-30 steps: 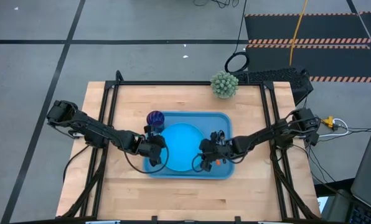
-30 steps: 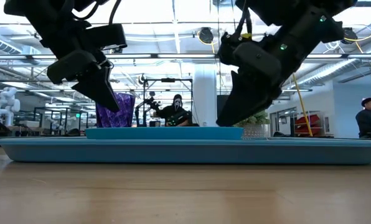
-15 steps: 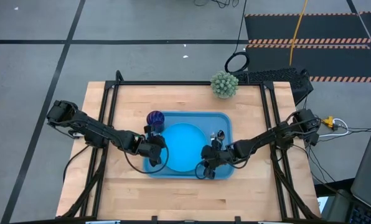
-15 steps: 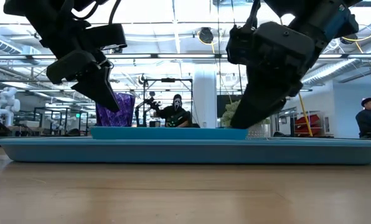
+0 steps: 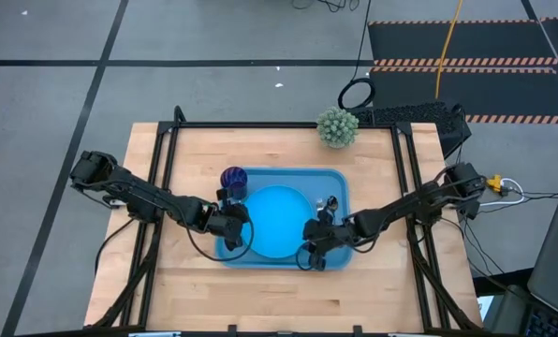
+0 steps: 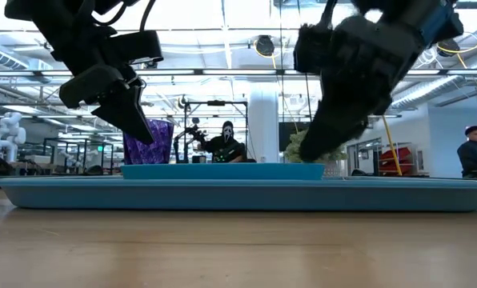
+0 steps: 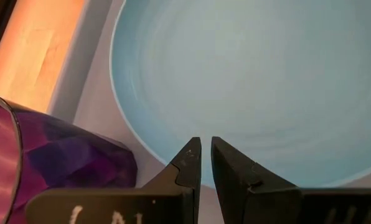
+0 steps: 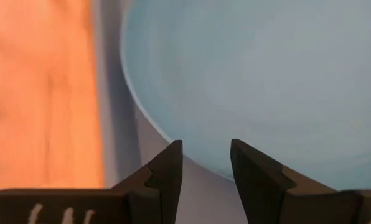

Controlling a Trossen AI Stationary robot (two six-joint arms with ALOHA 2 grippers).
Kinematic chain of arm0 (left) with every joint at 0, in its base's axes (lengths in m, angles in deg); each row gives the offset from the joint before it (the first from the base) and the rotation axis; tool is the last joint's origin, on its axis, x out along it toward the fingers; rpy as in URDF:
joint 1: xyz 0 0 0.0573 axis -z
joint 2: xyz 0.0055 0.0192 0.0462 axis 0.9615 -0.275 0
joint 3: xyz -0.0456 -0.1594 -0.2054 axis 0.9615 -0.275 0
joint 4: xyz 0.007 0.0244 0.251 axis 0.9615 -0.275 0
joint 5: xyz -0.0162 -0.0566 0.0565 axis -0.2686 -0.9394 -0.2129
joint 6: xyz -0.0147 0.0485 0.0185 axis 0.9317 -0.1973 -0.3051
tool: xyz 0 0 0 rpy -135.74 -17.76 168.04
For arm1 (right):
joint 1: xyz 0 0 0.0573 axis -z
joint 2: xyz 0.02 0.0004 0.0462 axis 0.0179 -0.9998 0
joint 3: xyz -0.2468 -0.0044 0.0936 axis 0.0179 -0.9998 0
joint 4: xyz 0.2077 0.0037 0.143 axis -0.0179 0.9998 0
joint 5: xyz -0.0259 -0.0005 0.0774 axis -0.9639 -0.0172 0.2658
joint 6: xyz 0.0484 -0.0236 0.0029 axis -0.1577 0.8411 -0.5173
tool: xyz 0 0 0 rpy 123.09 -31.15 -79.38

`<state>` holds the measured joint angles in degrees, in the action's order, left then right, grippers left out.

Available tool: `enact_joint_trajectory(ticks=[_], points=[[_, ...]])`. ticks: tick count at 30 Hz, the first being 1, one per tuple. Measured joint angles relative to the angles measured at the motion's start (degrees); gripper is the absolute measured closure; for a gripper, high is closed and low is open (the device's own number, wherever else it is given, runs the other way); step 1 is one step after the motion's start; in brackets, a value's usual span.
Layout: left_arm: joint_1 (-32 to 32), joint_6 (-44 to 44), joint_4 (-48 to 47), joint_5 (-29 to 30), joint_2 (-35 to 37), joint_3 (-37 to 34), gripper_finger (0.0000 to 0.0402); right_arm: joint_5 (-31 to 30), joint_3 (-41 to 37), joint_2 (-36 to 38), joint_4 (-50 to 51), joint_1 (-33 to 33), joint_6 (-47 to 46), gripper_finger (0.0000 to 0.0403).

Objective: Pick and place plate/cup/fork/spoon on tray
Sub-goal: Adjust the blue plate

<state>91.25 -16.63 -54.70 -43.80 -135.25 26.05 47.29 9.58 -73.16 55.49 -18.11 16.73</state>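
On the wooden table (image 5: 279, 290) sits the big blue tray (image 5: 340, 178), with the round plate (image 5: 277, 220) in it, the purple cup (image 5: 233, 179) in a corner, the left gripper (image 7: 205, 155) nearly closed and empty, and the right gripper (image 8: 205, 163) a little open, empty.

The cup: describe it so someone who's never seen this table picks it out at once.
Find the blue tray in the middle of the wooden table. The cup stands upright in the tray's far left corner, beside the round plate and just beyond the left gripper. It is small, glossy and dark purple, the only purple item on the tray.
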Motion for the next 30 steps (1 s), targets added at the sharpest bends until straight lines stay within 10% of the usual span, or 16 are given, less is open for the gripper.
enact_joint_trajectory(ticks=[13, 22, 30], points=[[0.00, -0.72, 0.61, 0.55, -0.02, 0.00, 0.0360, -20.35, -0.10, 9.80, 10.32, 3.49, 13.28, 0.0273], [0.00, -0.99, 0.94, 0.57, -0.02, 0.00, 0.0360, -17.75, -4.90, 9.35, 2.02, 14.84, 21.51, 0.0273], [0.00, -1.01, 0.93, 0.57, -0.02, 0.00, 0.0360, -2.52, -10.66, 9.35, -11.89, 24.70, 27.27, 0.0273]])
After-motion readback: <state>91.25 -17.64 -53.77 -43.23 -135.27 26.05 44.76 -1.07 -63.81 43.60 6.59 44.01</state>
